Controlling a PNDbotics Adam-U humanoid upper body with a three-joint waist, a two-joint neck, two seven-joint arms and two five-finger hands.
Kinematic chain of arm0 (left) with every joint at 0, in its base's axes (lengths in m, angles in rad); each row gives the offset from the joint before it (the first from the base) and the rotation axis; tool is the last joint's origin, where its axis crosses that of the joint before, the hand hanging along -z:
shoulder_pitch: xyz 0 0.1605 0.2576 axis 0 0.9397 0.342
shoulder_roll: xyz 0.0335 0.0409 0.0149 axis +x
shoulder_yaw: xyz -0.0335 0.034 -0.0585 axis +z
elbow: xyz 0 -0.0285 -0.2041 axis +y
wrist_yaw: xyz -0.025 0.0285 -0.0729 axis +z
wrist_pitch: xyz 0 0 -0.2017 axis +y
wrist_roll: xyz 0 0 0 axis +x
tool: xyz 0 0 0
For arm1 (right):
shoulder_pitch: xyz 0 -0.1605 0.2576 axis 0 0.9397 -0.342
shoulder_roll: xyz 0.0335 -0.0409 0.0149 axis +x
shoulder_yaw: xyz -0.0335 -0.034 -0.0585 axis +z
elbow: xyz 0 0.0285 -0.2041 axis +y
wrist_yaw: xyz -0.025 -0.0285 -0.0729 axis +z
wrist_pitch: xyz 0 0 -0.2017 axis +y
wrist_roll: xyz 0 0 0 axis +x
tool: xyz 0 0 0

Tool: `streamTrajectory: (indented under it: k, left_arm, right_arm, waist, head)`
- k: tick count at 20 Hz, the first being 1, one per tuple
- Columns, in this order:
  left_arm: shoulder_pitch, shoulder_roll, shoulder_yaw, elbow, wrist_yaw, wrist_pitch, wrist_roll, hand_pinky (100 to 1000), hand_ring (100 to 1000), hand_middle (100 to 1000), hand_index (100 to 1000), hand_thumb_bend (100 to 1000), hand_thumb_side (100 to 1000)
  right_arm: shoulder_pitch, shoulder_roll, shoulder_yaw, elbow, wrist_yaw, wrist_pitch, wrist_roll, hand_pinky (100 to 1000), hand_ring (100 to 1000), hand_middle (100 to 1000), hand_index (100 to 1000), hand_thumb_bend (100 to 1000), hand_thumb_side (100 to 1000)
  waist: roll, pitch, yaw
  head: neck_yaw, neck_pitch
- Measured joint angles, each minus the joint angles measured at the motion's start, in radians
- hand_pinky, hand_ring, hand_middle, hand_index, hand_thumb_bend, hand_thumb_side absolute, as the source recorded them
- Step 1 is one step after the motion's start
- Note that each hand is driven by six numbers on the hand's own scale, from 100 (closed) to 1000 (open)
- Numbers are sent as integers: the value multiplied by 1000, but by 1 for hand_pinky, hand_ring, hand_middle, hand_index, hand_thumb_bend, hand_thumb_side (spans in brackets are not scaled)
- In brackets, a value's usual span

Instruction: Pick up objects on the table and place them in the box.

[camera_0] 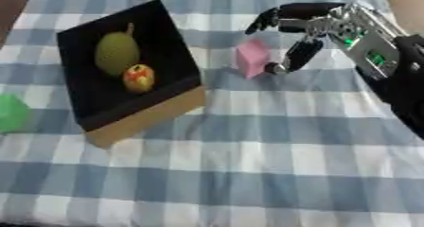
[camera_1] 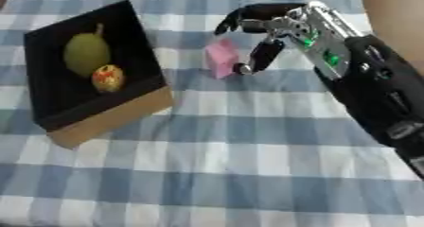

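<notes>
Right hand [camera_0: 331, 27]: fingers open beside the pink block [camera_0: 251, 56], contact unclear.
Box [camera_0: 145, 119]: at nine o'clock, holding green fruit [camera_0: 116, 52] (plus orange fruit [camera_0: 138, 78]).
Green object [camera_0: 12, 112]: left of box, worktop's [camera_0: 273, 164] left edge.

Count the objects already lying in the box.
2. A green pear-shaped fruit lies toward the far side of the black-lined box, and a small orange-red fruit sits just in front of it. Nothing else shows inside.
</notes>
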Motion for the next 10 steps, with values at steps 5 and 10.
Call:
streamTrajectory:
  k: [5,10]
  left_arm:
    - [-2,-6,0,0,0,0,0,824,873,846,902,634,894]
    - [-4,-7,0,0,0,0,0,824,873,846,901,634,895]
  right_arm:
    - [0,14,3,17,0,2,-3,889,896,781,882,222,214]
    - [-4,29,3,42,4,10,-24,882,883,717,829,200,208]
  waist:
    - [0,2,2]
    - [0,4,5]
  head:
    - [0,0]
    - [0,0]
